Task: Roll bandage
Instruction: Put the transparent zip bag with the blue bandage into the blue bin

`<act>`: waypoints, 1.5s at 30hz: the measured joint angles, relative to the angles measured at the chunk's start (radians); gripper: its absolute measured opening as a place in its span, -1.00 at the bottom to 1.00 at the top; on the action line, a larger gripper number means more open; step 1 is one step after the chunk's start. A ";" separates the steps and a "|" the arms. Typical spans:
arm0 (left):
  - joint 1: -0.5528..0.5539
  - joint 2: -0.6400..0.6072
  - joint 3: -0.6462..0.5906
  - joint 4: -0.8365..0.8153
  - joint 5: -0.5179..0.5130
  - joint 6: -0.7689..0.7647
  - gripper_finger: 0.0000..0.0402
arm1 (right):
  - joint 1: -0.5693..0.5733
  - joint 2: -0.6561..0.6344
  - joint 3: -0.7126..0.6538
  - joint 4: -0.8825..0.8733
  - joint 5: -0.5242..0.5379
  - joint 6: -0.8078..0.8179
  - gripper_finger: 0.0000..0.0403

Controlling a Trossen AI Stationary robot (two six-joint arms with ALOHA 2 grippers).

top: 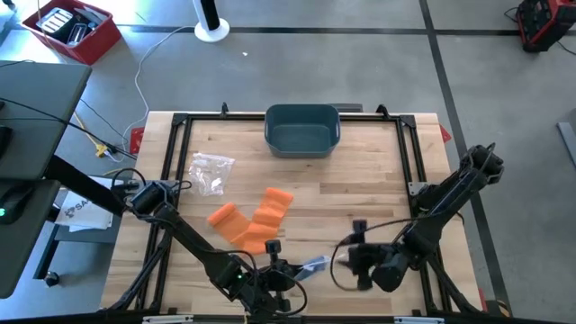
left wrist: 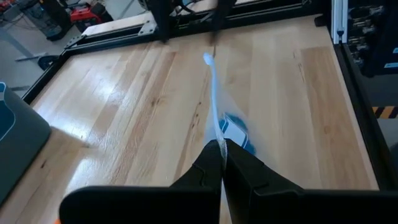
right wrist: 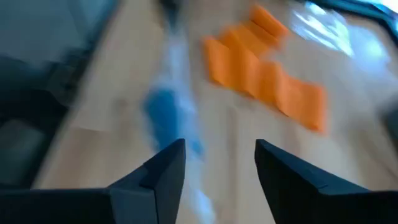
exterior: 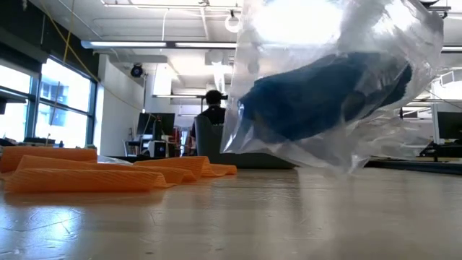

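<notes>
An orange bandage (top: 255, 220) lies unrolled in zigzag folds on the wooden table, left of centre; it also shows in the low view (exterior: 94, 173) and the right wrist view (right wrist: 267, 71). Near the table's front edge my left gripper (top: 274, 273) is shut on a clear plastic bag (exterior: 325, 94) with a dark blue thing (left wrist: 235, 130) inside. My right gripper (right wrist: 221, 158) stands open just right of the bag (top: 312, 265), its fingers pointing toward the bag and nothing between them. My left gripper pinches the clear bag's near edge (left wrist: 219, 138) between its two shut fingers, coming slanting down from the table's left. The bag stretches away beyond the fingertips with the blue thing close to them. In the low view the bag hangs above the tabletop.
A grey-blue bin (top: 301, 130) stands at the far edge's middle. A second clear plastic bag (top: 212, 171) lies at the left, beyond the orange bandage. A black frame (top: 171, 135) runs around the tabletop. Bare wood lies at the centre and right.
</notes>
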State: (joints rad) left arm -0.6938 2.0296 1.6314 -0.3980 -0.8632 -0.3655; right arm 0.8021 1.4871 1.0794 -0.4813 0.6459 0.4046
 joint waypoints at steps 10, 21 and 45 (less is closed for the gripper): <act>0.009 0.000 0.000 0.008 0.001 -0.001 -1.00 | -0.063 0.112 0.000 0.189 -0.078 -0.203 -0.09; 0.027 0.000 -0.001 -0.022 -0.013 -0.055 -0.97 | -0.139 0.157 0.000 0.155 -0.089 -0.107 -0.90; -0.116 -0.031 0.031 -0.989 -0.214 -0.942 -0.94 | -1.120 -0.032 0.125 0.061 -0.384 0.008 -1.00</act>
State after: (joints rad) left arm -0.8103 1.9983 1.6627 -1.3868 -1.0770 -1.3078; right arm -0.3179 1.4555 1.2049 -0.4202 0.2621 0.4127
